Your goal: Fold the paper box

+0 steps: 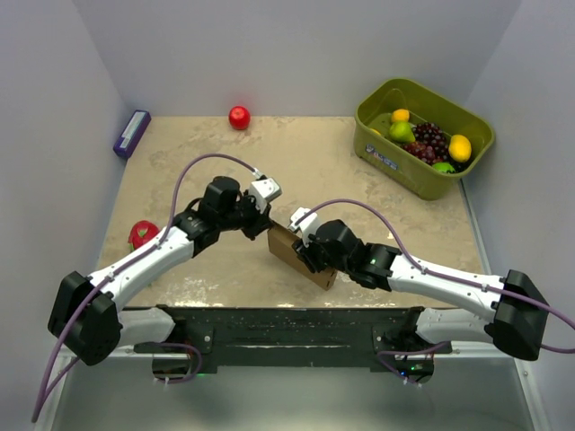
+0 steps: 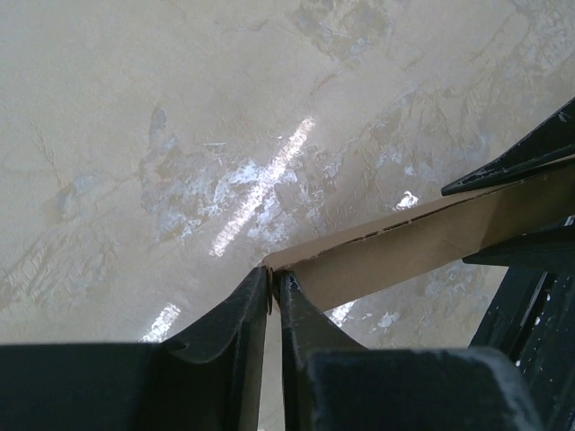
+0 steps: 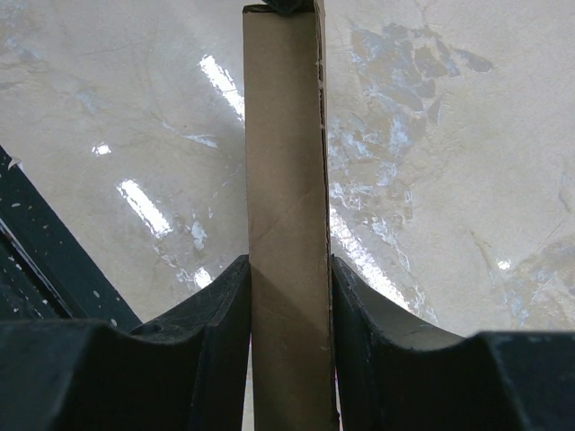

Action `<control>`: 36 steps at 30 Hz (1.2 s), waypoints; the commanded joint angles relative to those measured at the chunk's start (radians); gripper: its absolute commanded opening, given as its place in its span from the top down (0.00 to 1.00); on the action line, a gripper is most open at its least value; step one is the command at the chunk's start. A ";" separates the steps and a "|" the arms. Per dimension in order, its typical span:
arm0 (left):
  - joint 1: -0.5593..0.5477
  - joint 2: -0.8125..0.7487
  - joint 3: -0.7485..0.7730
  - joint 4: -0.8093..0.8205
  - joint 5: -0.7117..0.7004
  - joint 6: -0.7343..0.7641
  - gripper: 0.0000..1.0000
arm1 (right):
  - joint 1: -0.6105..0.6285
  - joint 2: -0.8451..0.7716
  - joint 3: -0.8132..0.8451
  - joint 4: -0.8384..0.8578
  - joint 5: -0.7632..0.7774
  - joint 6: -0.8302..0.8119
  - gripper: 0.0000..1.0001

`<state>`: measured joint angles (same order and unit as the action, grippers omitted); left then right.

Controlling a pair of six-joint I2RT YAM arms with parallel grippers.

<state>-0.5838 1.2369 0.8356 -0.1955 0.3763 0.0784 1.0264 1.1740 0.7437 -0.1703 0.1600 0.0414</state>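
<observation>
The brown paper box (image 1: 295, 253) is held above the marbled table between my two arms. My left gripper (image 1: 266, 224) is shut on the thin edge of a flap at the box's far-left end; the wrist view shows the card (image 2: 422, 242) pinched at my fingertips (image 2: 274, 289). My right gripper (image 1: 305, 251) is shut across the folded box's narrow side; its wrist view shows the box (image 3: 286, 215) standing as a tall strip between both fingers (image 3: 225, 314). The left gripper's tip touches the box's far end there.
An olive-green bin (image 1: 422, 136) of fruit stands at the back right. A red apple (image 1: 239, 118) lies at the back, a purple box (image 1: 131, 133) at the back left wall, a red object (image 1: 142, 234) at the left beside my left arm.
</observation>
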 commanded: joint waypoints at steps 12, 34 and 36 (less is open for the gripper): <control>-0.067 -0.024 0.020 -0.007 -0.126 -0.026 1.00 | -0.002 0.041 0.000 -0.029 -0.027 0.011 0.66; -0.068 -0.063 -0.010 -0.002 -0.138 -0.267 1.00 | -0.002 0.070 0.009 -0.041 -0.013 0.006 0.67; -0.067 -0.062 -0.024 -0.001 -0.157 -0.258 1.00 | -0.002 0.067 0.008 -0.040 -0.013 0.008 0.67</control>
<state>-0.6365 1.2068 0.8349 -0.2329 0.1871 -0.1478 1.0267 1.2053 0.7589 -0.1596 0.1612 0.0399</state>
